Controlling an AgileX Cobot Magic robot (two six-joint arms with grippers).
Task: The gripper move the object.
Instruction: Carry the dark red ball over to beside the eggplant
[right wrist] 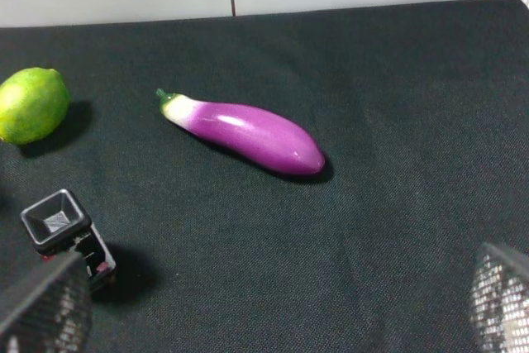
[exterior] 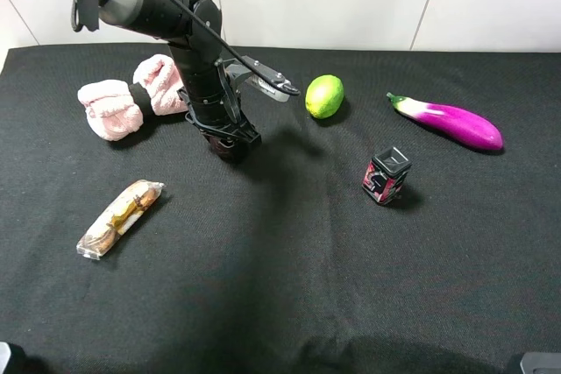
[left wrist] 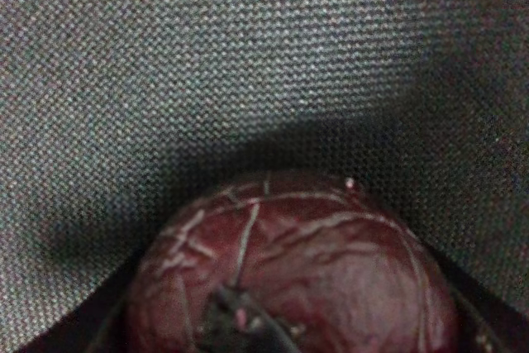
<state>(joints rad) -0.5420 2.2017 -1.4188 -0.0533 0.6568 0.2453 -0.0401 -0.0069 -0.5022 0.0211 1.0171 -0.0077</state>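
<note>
Grasping is looking complete: the left claw (exterior: 230, 142) is clamping the dark maroon ball (left wrist: 289, 270), which is apparently sitting on the black counter (exterior: 289, 260) between the pink bundle (exterior: 131, 98) and the lime (exterior: 324, 95); lifting and relocating (the actual move) are pending.

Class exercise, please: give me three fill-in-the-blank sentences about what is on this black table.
1. The maroon ball is gripped by the ___ gripper.
2. The eggplant is mostly ___ in colour.
3. In the high view, the round green fruit between the arm and the eggplant is a ___.
Missing words: left; purple; lime.
</note>
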